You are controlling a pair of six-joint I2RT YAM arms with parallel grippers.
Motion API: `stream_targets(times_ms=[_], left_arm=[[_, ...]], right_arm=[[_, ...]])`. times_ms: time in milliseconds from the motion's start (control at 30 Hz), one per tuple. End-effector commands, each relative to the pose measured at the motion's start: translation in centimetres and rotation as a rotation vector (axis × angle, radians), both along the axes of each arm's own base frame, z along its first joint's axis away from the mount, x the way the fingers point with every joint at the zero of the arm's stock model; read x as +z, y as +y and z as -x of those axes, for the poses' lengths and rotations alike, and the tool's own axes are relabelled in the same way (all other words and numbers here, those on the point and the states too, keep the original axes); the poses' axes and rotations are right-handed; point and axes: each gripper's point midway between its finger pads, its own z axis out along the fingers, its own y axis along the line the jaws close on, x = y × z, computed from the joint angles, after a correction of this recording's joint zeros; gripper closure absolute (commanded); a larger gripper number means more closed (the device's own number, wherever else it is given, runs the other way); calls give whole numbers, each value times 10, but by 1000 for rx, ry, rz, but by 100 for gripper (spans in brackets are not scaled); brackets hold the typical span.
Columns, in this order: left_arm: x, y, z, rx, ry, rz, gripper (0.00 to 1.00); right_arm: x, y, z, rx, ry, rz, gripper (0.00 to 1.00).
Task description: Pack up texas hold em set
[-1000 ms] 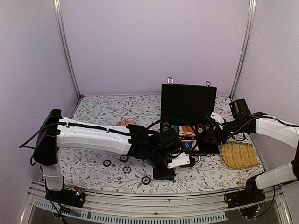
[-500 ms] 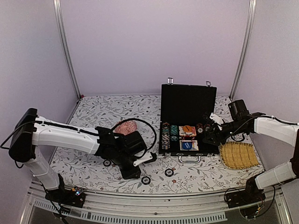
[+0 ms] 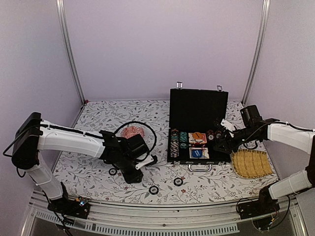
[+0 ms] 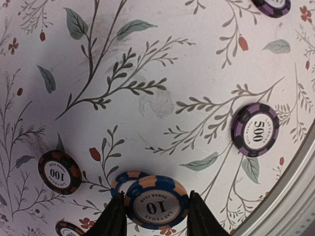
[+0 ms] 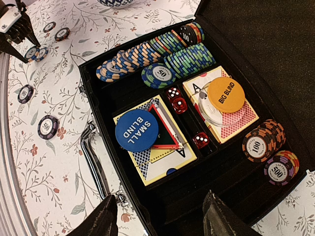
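Left wrist view: left gripper pinches 10 chip by its edges. Thin hold, so it may slip en route to case. Right gripper gapes, empty.

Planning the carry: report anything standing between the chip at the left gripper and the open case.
Nothing visible blocks it. Only tablecloth and one flat loose chip lie between the 10 chip and the briefcase, lid upright. The right gripper hovers over its right side.

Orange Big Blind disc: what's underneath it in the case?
The orange disc sits on a pale round piece, itself lying on the red-pink card deck in the briefcase. An ace's corner shows beside it. Anything beneath the deck's top card is hidden.
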Motion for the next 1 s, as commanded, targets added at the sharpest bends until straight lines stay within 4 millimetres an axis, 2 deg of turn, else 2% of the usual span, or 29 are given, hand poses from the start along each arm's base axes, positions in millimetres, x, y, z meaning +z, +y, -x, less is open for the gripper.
stream_targets(times_ms=[0, 567, 833, 967], left_arm=[[-9, 9, -4, 31, 10, -24, 73], [-26, 26, -9, 88, 36, -110, 71], [-24, 25, -9, 91, 38, -109, 55], [-16, 23, -9, 93, 43, -103, 39]], right_arm=[[-3, 0, 0, 8, 9, -1, 40], [-4, 0, 0, 9, 14, 2, 40], [-6, 0, 0, 10, 22, 2, 40], [-6, 0, 1, 10, 24, 3, 40]])
